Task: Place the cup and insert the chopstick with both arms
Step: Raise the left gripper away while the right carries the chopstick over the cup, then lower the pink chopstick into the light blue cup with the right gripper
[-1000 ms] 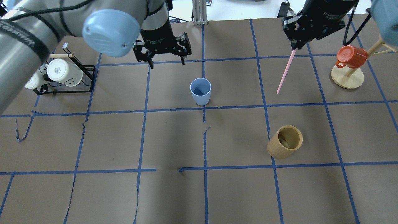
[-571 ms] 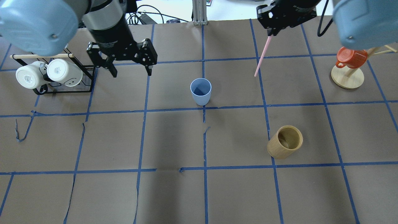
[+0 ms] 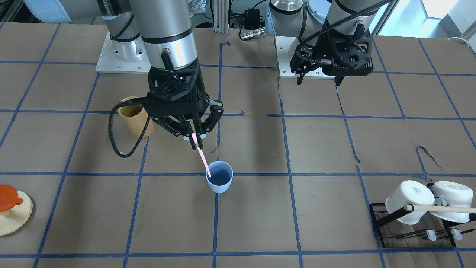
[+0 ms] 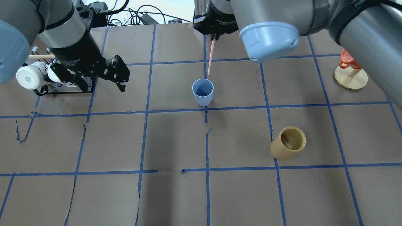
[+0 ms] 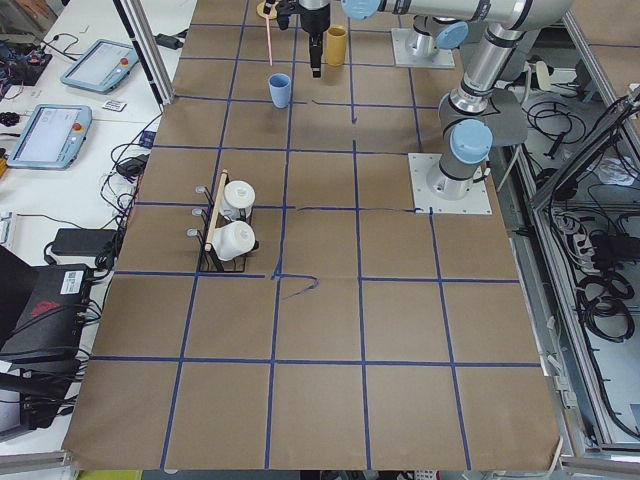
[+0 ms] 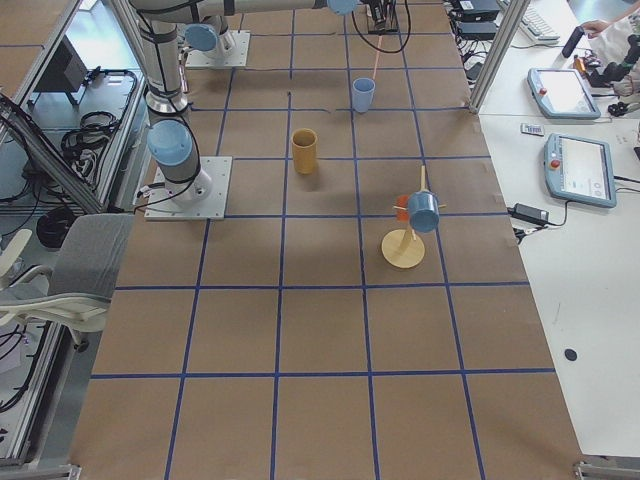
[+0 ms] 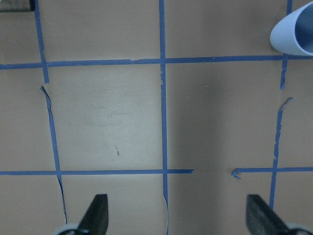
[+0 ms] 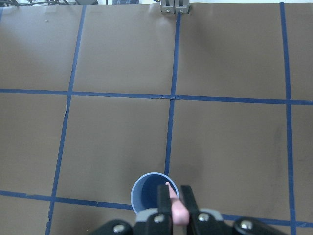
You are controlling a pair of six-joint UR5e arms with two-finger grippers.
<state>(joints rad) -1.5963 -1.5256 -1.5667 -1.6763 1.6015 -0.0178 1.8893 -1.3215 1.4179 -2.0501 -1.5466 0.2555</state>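
Note:
The light blue cup [image 4: 203, 92] stands upright near the table's middle; it also shows in the front view [image 3: 219, 182] and at the left wrist view's top right corner [image 7: 295, 34]. My right gripper [image 3: 196, 143] is shut on a pale pink chopstick [image 3: 202, 158] and holds it tilted over the cup. The stick's lower tip is over the cup's opening in the right wrist view [image 8: 167, 185]. My left gripper [image 3: 318, 80] is open and empty, off to the cup's side near the mug rack [image 4: 103, 84].
A tan bamboo cylinder [image 4: 288, 142] stands right of the cup, beside the right arm in the front view [image 3: 135, 117]. A black rack [image 4: 66, 92] with two white mugs is at the far left. An orange mug [image 4: 348, 59] hangs on a wooden stand at the far right.
My right gripper has carried the chopstick left, from the right side to above the cup. My left gripper has moved left, away from the cup toward the mug rack, still open.

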